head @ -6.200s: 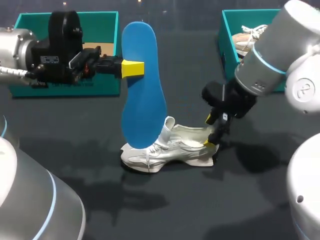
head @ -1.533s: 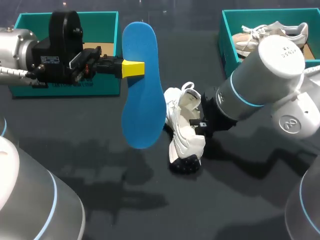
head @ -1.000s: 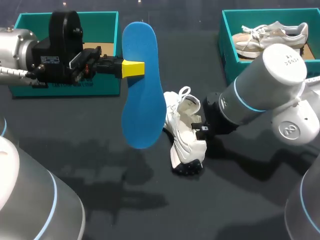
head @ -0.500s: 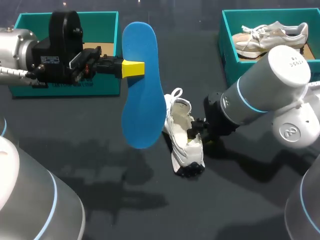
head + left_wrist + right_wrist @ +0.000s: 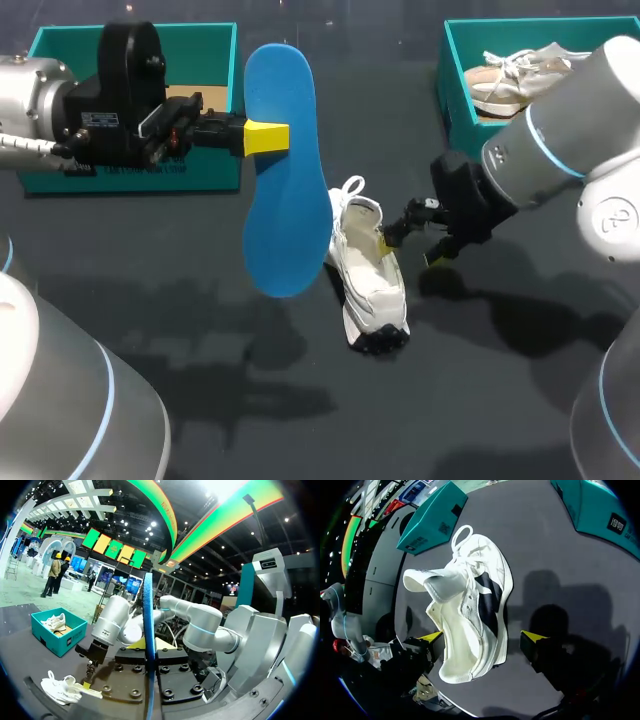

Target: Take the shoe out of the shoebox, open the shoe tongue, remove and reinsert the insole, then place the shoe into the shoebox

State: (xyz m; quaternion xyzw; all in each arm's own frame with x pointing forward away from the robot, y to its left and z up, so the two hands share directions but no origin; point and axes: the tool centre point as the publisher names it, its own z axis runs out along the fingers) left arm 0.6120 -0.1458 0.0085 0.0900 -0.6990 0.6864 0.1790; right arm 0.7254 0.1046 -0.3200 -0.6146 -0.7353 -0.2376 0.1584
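Shoe (image 5: pixel 368 285) on dark table (image 5: pixel 200 340) | left fingers (image 5: pixel 265 137) grip insole (image 5: pixel 287 190) | right fingers (image 5: pixel 534 638) apart

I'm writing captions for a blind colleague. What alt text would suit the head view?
The left gripper holds a blue insole upright above the dark table, while the right gripper hangs open beside a white shoe lying there. A left shoebox and right shoebox, both teal, stand behind.

A dark grey table (image 5: pixel 200 330) bears, at its far right corner, a teal open-topped box (image 5: pixel 447 80) in which a beige-and-white laced sneaker (image 5: pixel 495 88) lies on its side, its laces showing near the box's rear wall.
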